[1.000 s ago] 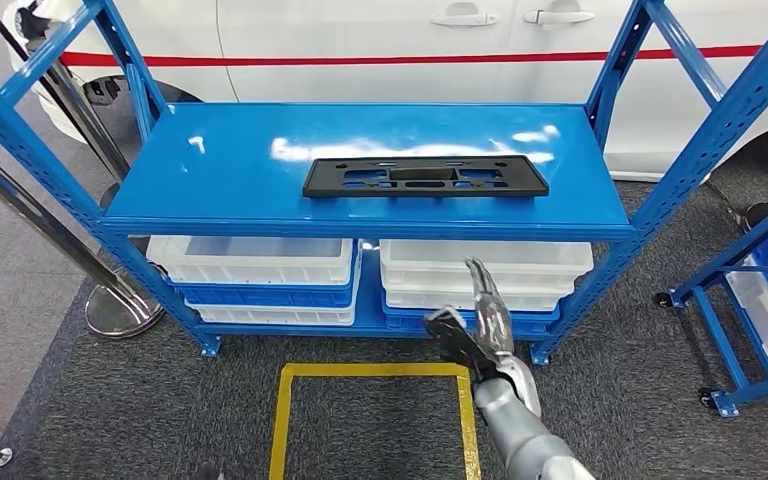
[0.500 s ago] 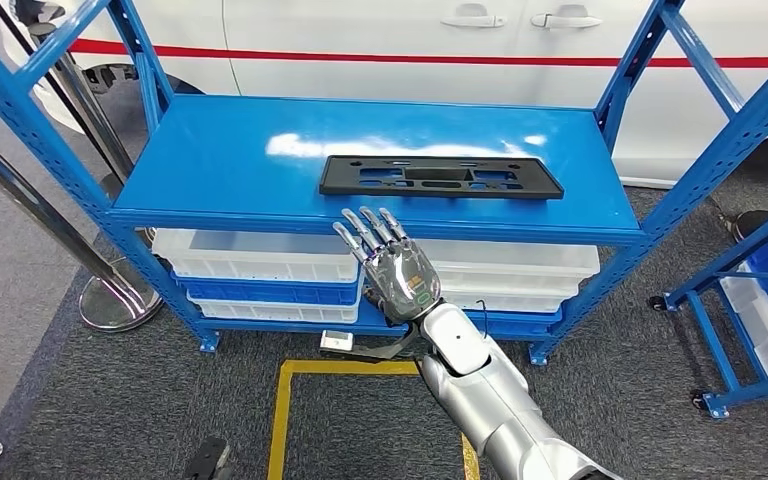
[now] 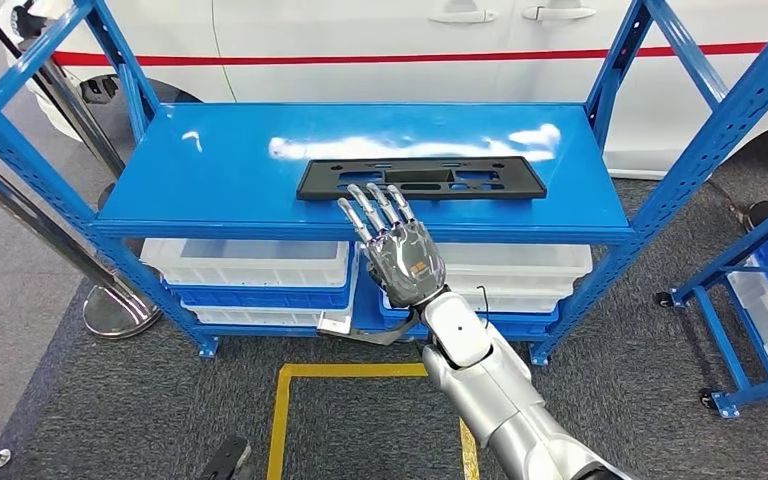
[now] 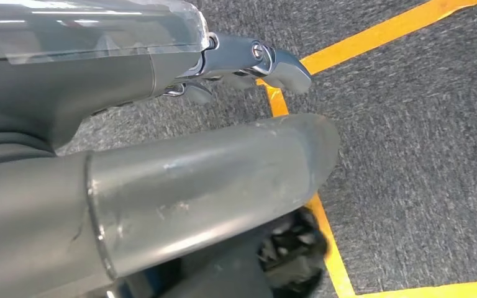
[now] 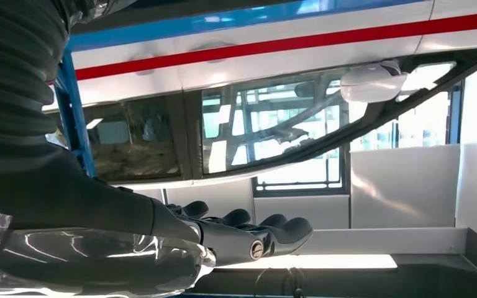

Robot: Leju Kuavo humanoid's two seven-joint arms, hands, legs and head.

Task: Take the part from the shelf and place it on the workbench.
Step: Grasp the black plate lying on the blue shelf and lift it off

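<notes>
The part (image 3: pixel 420 178) is a long flat black plate with several cutouts, lying on the top board of the blue shelf (image 3: pixel 230 160), right of its middle. My right hand (image 3: pixel 395 250) is raised in front of the shelf's front edge, its back towards me and its fingers stretched out and apart, holding nothing. Its fingertips (image 3: pixel 370 195) overlap the part's near edge in the head view; I cannot tell whether they touch. In the right wrist view the right hand (image 5: pixel 242 239) reaches out flat. My left hand (image 4: pixel 223 161) hangs over the floor, thumb straight, nothing in it.
White and blue bins (image 3: pixel 250 262) fill the shelf's lower level. A white car (image 3: pixel 360 40) stands right behind the shelf. Yellow tape (image 3: pixel 285 400) marks a square on the grey carpet. A steel post base (image 3: pixel 115 310) stands at the left, another blue rack (image 3: pixel 750 290) at the right.
My right hand has risen from in front of the shelf's lower level to its top board, turned its back to me and spread its fingers. The view has swayed a little.
</notes>
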